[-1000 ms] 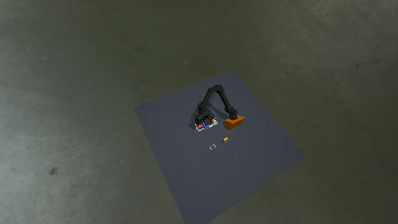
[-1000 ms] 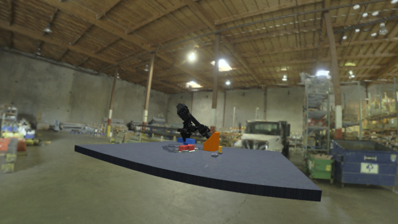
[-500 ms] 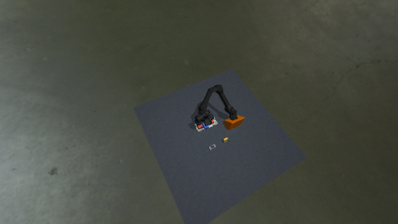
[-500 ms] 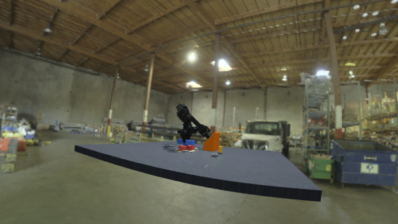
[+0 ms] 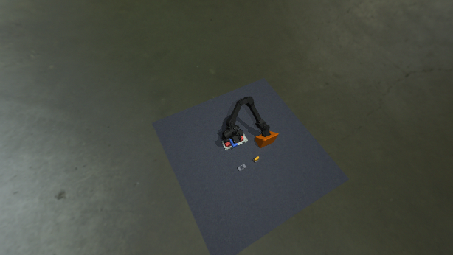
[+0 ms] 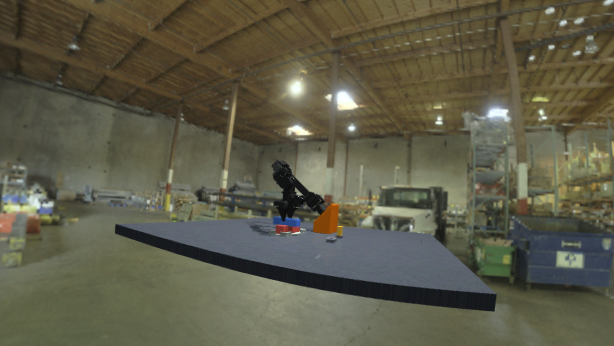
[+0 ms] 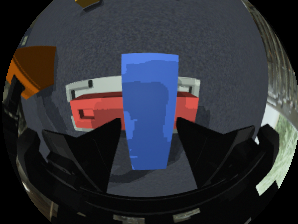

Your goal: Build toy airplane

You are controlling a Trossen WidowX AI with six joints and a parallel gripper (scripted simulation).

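The red fuselage point(image 5: 227, 144) point(image 6: 281, 228) point(image 7: 112, 105) lies lengthwise in the pale grey cradle point(image 7: 107, 84), with an open socket near its left end in the wrist view. The blue wing point(image 5: 234, 144) point(image 6: 295, 221) point(image 7: 150, 90) lies crosswise over the fuselage's middle; its tab is hidden, so how far it sits down cannot be told. My gripper point(image 7: 149, 121) point(image 6: 284, 219) is open around the wing, with a narrow gap at each fingertip. The yellow tail fin point(image 5: 257, 158) point(image 6: 340, 230) point(image 7: 87, 2) stands apart on the dark mat.
A small grey frame point(image 5: 238, 169) point(image 6: 331, 240) lies on the mat near the tail fin. A large orange wedge-shaped block point(image 5: 267, 140) point(image 6: 327, 221) point(image 7: 37, 65) stands at the arm's base, beside the cradle. The dark mat point(image 5: 206, 177) point(image 6: 380, 260) ends in straight edges.
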